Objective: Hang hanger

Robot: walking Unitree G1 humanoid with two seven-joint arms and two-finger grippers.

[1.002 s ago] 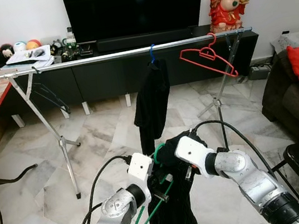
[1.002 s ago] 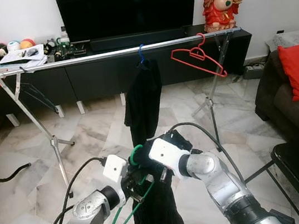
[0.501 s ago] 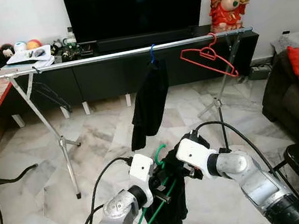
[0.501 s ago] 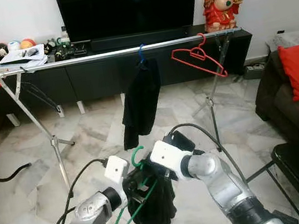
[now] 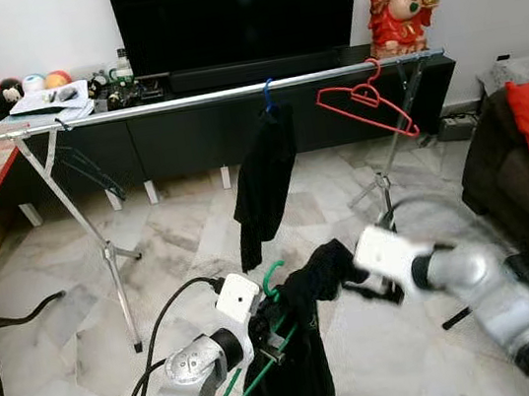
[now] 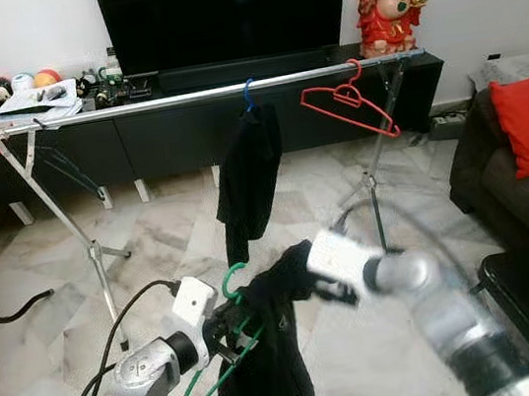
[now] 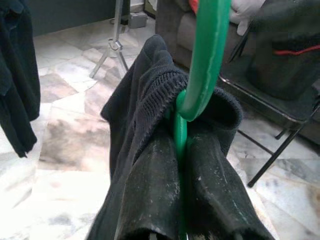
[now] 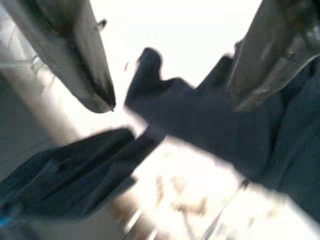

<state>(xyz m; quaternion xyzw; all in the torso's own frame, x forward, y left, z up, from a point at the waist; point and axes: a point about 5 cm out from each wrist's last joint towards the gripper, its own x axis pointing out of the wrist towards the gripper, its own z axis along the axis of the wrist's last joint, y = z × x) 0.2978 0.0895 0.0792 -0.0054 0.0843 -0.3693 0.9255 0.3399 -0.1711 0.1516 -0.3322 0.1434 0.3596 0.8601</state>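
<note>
A long metal rail (image 5: 219, 94) on folding stands is crossing the room in front of a big black television (image 5: 237, 11). On the rail a dark garment (image 5: 264, 183) on a blue hook and an empty red hanger (image 5: 367, 108) are already hanging. The green hanger (image 5: 268, 352), carrying a black garment (image 5: 298, 352), is low in front of the robot, well apart from the rail. The left gripper (image 7: 175, 150) is clamping the hanger's neck, with both fingers closed on the green stem and the knitted cloth around them. The right gripper (image 8: 170, 95) is blurred beside the garment's upper edge; its fingers are standing wide apart and are grasping nothing.

In my judgement the hanging itself is not yet done: the hook is pointing up, but it needs lifting onto the rail. The readable word "Light" is appearing on a black object at the right edge.
</note>
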